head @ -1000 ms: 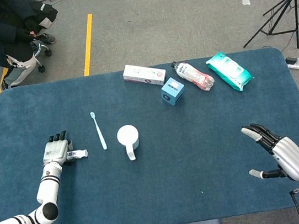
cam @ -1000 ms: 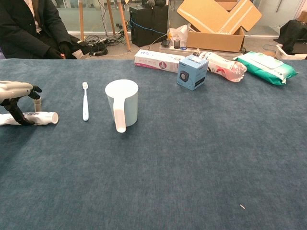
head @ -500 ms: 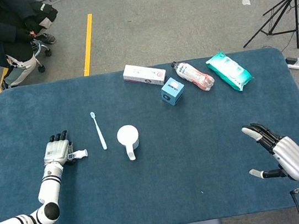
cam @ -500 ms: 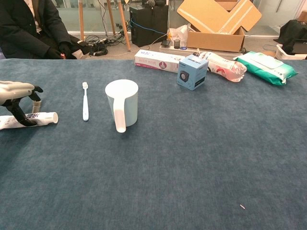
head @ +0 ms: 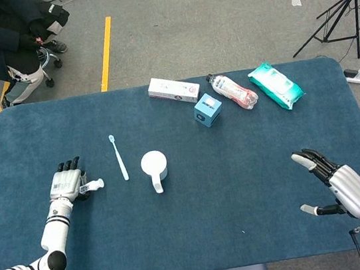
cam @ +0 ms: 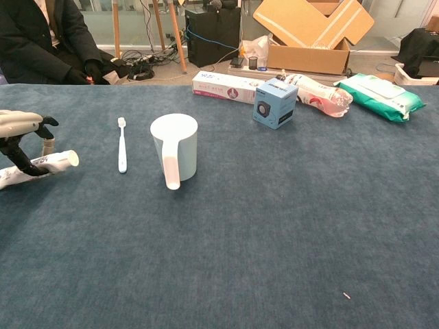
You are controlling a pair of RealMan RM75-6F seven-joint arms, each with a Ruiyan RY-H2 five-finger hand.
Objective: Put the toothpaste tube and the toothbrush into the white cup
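My left hand (head: 65, 182) grips the toothpaste tube (cam: 42, 164) at the table's (head: 257, 205) nine o'clock edge, cap end tilted up off the cloth. At three o'clock from it lies the toothbrush (head: 118, 157), then the white cup (head: 154, 165), handle toward six o'clock. My right hand (head: 334, 184) hangs at four o'clock, fingers spread, holding nothing.

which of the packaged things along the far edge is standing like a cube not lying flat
The small blue box, printed with a speaker picture. It sits upright between the long white carton and the plastic bottle, which both lie on their sides; the green wipes pack lies flat.
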